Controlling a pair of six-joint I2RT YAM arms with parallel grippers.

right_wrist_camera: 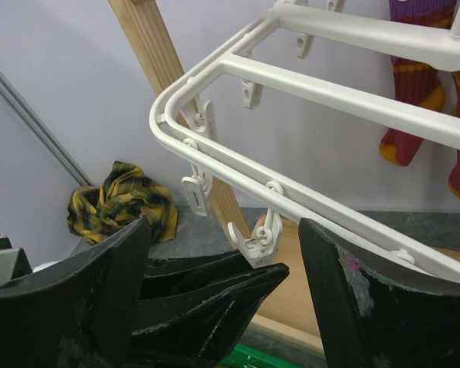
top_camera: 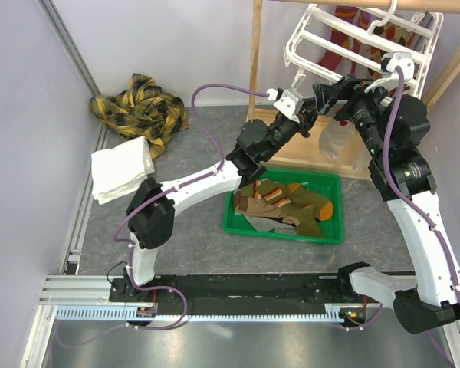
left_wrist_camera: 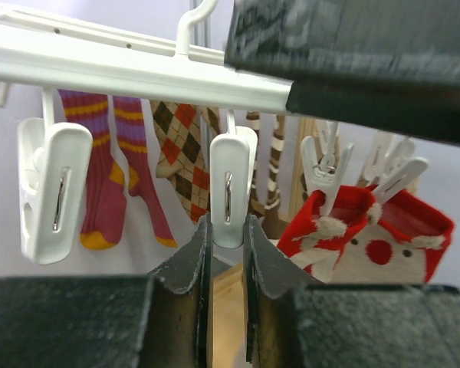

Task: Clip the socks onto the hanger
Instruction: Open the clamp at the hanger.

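Both grippers are up at the hanger (right_wrist_camera: 353,34), which hangs from the wooden frame (top_camera: 256,54) at the far right. Your left gripper (left_wrist_camera: 226,228) has its fingers (left_wrist_camera: 188,268) almost together, and the lower end of one white clip (left_wrist_camera: 231,172) sits between the tips, so it seems to pinch this clip. Your right gripper (right_wrist_camera: 224,230) has its fingers wide apart just below the corner rail of the hanger, with a white clip and your left gripper's fingertips between them. Some socks are hung already: a purple striped sock (left_wrist_camera: 100,184), an argyle sock (left_wrist_camera: 185,153) and a red sock (left_wrist_camera: 368,245). The socks (top_camera: 287,203) not yet hung lie in the green bin (top_camera: 238,227) on the table, well below the hanger. A pale grey shape (top_camera: 334,142) hangs under the two grippers in the top view, and I cannot tell if it is a sock or what holds it. I think you are preparing a clip to receive the next sock. For the next move, you need the clip's mouth open and a sock's cuff brought up into it. Your right gripper must first have a sock.
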